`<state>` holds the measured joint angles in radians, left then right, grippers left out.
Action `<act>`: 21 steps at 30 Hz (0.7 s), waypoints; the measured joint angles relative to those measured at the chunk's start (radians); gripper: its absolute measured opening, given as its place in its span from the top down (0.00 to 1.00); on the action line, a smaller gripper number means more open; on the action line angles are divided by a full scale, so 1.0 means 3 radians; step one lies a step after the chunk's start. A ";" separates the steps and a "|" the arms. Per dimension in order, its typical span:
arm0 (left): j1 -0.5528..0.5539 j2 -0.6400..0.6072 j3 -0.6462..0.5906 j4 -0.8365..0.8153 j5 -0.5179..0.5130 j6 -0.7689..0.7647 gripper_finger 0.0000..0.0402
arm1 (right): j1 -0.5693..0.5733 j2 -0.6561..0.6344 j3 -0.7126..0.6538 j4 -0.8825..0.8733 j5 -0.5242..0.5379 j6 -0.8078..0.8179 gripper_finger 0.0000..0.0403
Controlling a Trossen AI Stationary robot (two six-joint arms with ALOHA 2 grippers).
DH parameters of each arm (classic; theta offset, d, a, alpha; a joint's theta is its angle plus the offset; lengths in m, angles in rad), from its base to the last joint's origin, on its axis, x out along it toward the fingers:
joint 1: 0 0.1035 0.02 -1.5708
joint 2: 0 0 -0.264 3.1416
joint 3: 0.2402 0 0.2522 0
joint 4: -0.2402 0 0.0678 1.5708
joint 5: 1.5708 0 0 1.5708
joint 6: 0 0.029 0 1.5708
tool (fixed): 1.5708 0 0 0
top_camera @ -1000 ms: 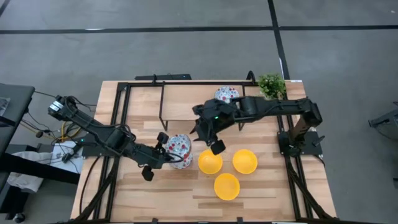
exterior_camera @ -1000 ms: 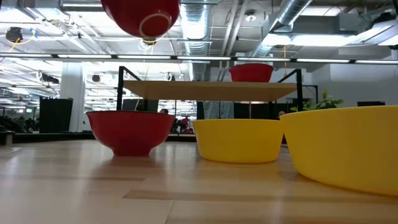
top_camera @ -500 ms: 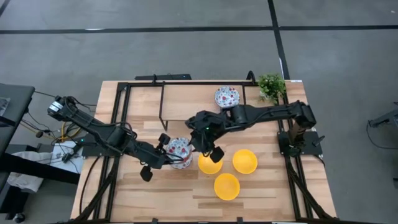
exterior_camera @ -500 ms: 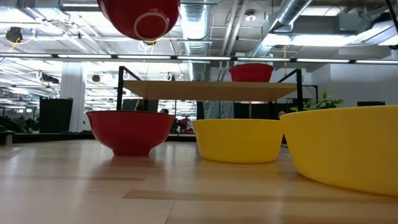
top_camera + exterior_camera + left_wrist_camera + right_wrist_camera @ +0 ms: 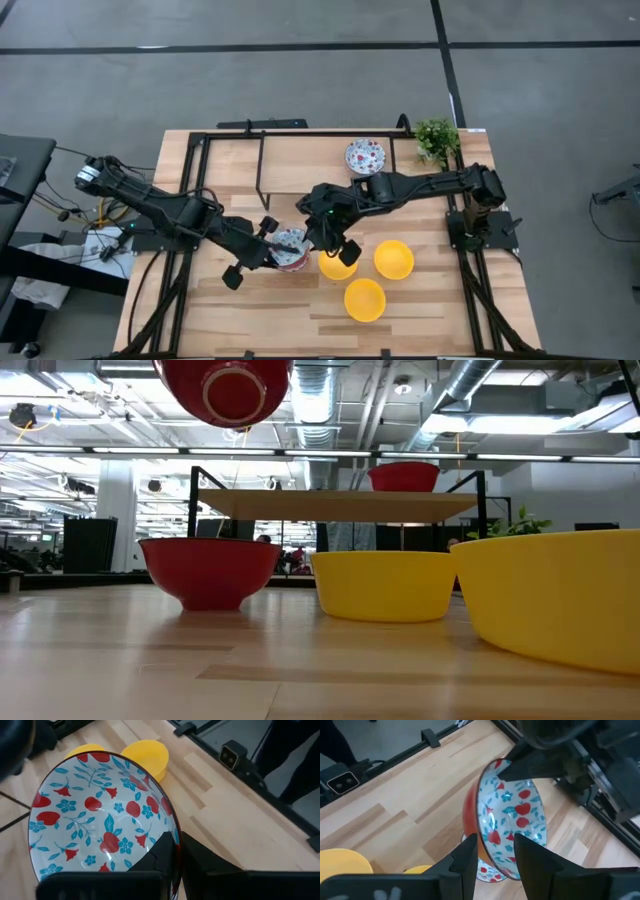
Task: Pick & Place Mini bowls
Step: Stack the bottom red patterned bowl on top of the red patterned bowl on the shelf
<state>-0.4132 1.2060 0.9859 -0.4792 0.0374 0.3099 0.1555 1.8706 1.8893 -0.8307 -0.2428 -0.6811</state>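
- Mini bowls: one floral bowl point(image 5: 100, 820) hangs in the air at the middle of the high view, tipped on edge, with its open face turned toward the right gripper.
- The left gripper point(image 5: 172, 857) is clenched on this bowl's rim, one finger inside and one outside.
- The right gripper point(image 5: 495, 860) has its fingers spread. They straddle the opposite rim without visibly pressing it.
- Key relation: the rim runs straight into the gap between the right fingers, so the bowl lies directly ahead of that claw. My judgement is that the next move depends on this alignment being kept.
- A second floral bowl point(image 5: 487, 871) sits on the table just below the raised one. In the low view there is clear air between the two.
- A third floral bowl point(image 5: 365, 156) rests on the raised shelf point(image 5: 300, 160), upper centre of the high view, near the plant point(image 5: 437, 137).
- Three yellow bowls point(image 5: 394, 259) cluster at lower centre-right. The nearest is just beside the right gripper.
- Open room: bare wood lies toward the lower left of the table point(image 5: 200, 310). The yellow cluster and the shelf frame limit travel to the right and upward.
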 joint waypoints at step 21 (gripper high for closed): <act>0.0412 -0.0010 -0.0005 0.0404 0.0687 0.0001 0.95 | 0.0028 -0.0001 0.0000 -0.0096 -0.0257 0.0177 0.71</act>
<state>-0.2897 1.2030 0.9844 -0.3580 0.2436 0.3103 0.1638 1.8702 1.8893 -0.8597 -0.3199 -0.6281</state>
